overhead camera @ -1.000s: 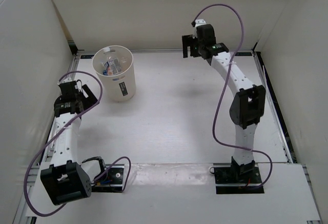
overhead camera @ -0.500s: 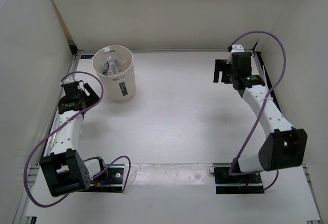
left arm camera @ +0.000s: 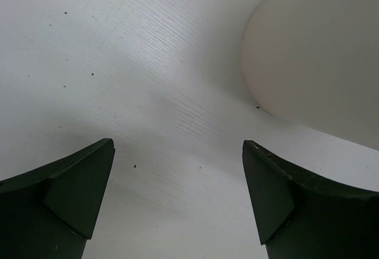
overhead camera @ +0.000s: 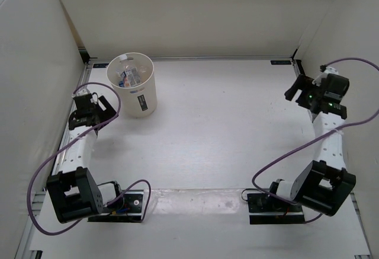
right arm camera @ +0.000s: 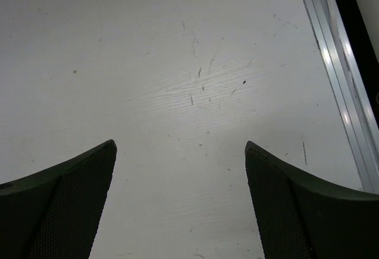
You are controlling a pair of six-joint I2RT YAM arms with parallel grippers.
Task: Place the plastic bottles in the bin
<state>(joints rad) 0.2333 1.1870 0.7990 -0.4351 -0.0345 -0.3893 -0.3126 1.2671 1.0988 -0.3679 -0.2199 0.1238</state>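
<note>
Cream-white bin (overhead camera: pixel 127 102) at far left holds the plastic bottles (overhead camera: pixel 127 75); right arm (overhead camera: pixel 328 140) has swung back to its edge; left fingers (left arm camera: pixel 59 194) and right fingers (right arm camera: pixel 59 200) gape wide, empty; task looks done

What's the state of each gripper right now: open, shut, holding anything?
Left gripper: open, holding nothing, next to the bin.
Right gripper: open, holding nothing.
</note>
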